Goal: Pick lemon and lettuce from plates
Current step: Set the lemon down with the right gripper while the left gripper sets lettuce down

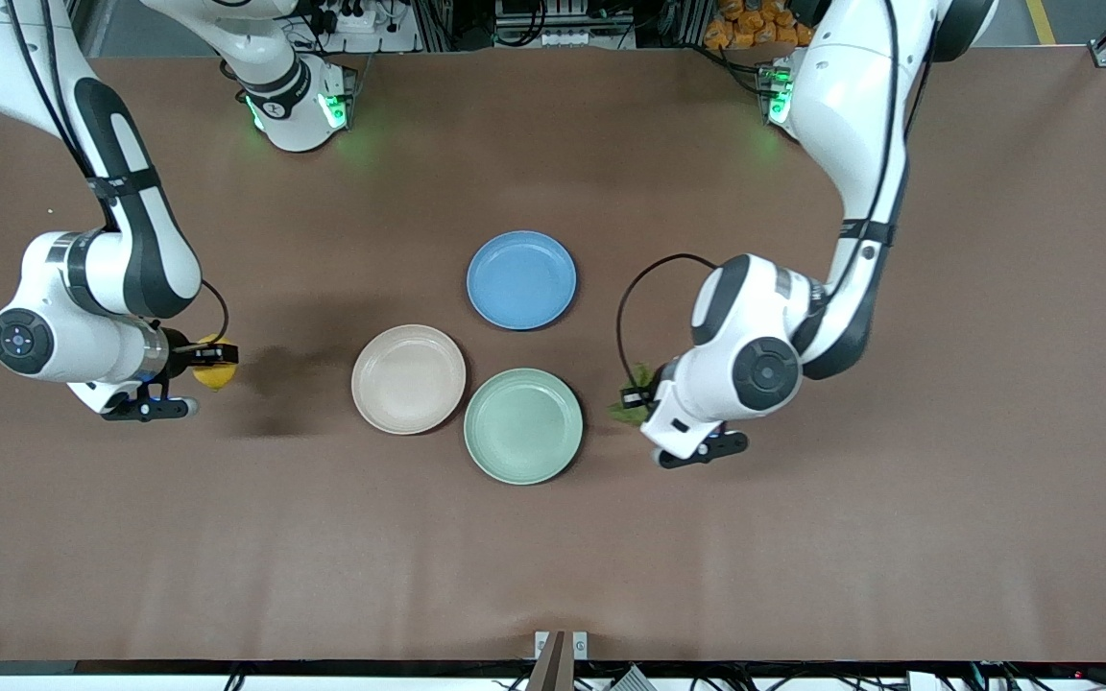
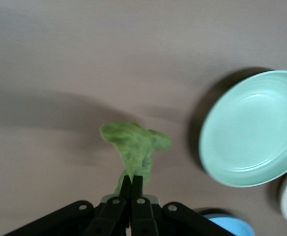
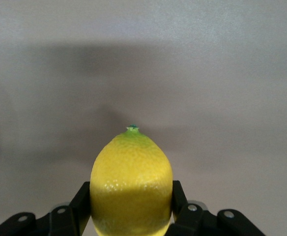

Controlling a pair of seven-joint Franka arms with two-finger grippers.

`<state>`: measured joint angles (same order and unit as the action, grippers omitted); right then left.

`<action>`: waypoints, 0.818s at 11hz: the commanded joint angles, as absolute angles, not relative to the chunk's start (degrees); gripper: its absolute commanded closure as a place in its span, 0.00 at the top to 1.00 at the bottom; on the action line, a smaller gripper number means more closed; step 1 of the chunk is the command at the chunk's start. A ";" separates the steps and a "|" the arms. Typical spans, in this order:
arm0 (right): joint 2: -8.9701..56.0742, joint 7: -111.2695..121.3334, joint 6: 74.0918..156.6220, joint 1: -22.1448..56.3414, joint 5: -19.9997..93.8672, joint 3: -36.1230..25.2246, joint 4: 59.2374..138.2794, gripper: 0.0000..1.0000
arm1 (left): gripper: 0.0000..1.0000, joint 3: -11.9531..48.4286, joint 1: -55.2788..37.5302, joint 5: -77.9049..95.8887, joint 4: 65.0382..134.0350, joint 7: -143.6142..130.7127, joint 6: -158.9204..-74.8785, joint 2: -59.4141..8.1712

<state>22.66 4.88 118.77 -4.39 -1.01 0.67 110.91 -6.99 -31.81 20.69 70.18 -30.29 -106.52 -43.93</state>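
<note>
Brown and matte, the bench [image 1: 553, 537] carries three round shallow plates clustered near its middle. The beige-pink plate [image 1: 408, 378] and the pale mint green plate [image 1: 523, 425] sit just beside each other, rims almost touching, the green one nearer the front camera. The blue plate [image 1: 521, 279] lies farther from that camera, close to both.

The right claw [image 1: 212, 357] hangs over bare bench toward the right arm's end, well apart from the beige-pink plate. Its black fingers [image 3: 179, 196] are clamped on the sides of the small oval bright yellow lemon [image 3: 131, 184], whose greenish pointed tip faces away from the wrist camera. In the front view the lemon [image 1: 211, 372] shows as a yellow bulge under the fingers, with its shadow stretching across the bench toward the plates.

The left claw [image 2: 132, 183] hangs over bare bench just beside the mint green plate [image 2: 254, 129], on the side toward the left arm's end. Its fingers [image 2: 125, 189] are pressed together, pinching the wrinkly green lettuce leaf piece [image 2: 137, 146], which sticks out past the fingertips with ragged edges. In the front view the lettuce [image 1: 632, 395] peeks out dark green beside the white wrist, clear of the plate's rim.

All three plates show only bare, smooth insides.
</note>
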 commanded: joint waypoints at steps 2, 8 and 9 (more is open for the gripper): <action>25.48 5.27 124.26 -5.89 -2.20 1.49 112.15 0.00 | 0.00 -10.11 -31.99 14.71 71.46 -27.16 -96.62 -38.86; 28.91 5.36 128.76 -5.71 -2.37 1.41 112.06 0.03 | 0.00 -10.02 -26.20 11.43 72.33 -17.42 -88.61 -37.71; 28.92 5.45 128.76 -5.54 -3.07 1.41 112.06 0.40 | 0.00 -10.11 -25.67 11.16 72.42 -16.88 -88.07 -37.71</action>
<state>28.44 4.95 127.87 -4.88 -1.20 0.70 112.02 -10.13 -27.13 12.54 71.15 -19.90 -90.17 -39.22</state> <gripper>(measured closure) 0.322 0.982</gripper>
